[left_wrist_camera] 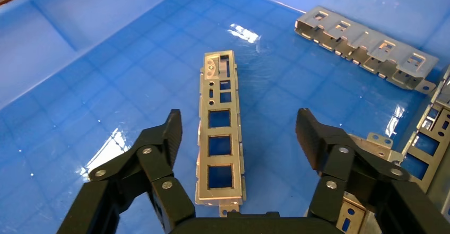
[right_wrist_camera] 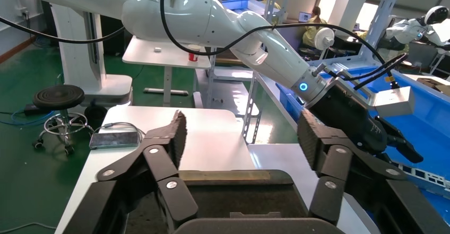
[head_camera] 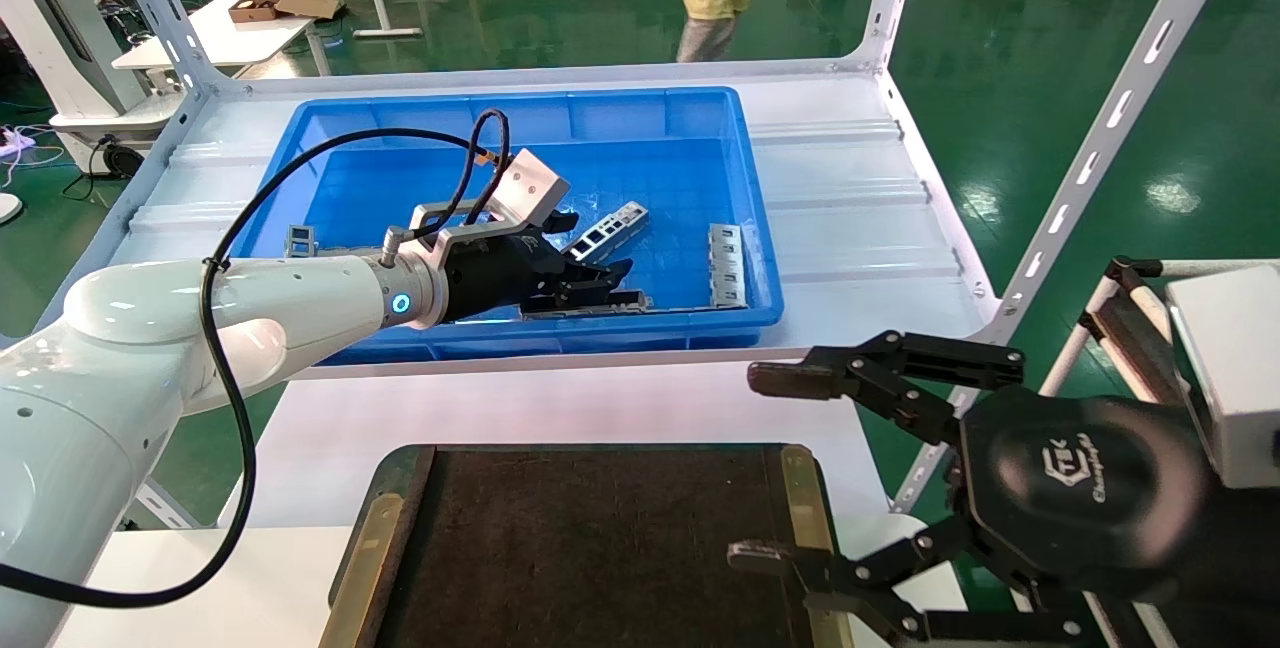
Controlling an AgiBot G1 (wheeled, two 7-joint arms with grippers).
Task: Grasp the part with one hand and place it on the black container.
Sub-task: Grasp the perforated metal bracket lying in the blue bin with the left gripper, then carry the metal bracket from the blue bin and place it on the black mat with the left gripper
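My left gripper is inside the large blue plastic bin, fingers apart on either side of the narrow silver-grey metal part with square cutouts, not touching it. My right gripper hangs spread beside the flat black-brown container with brass strips.

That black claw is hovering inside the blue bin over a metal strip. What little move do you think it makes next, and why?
Probably a short drop straight down, then a squeeze. The left gripper is open, and the part lies flat on the floor of the blue bin, lined up lengthwise between its fingers, which do not seem to touch it yet. The right gripper waits open beside the black container.
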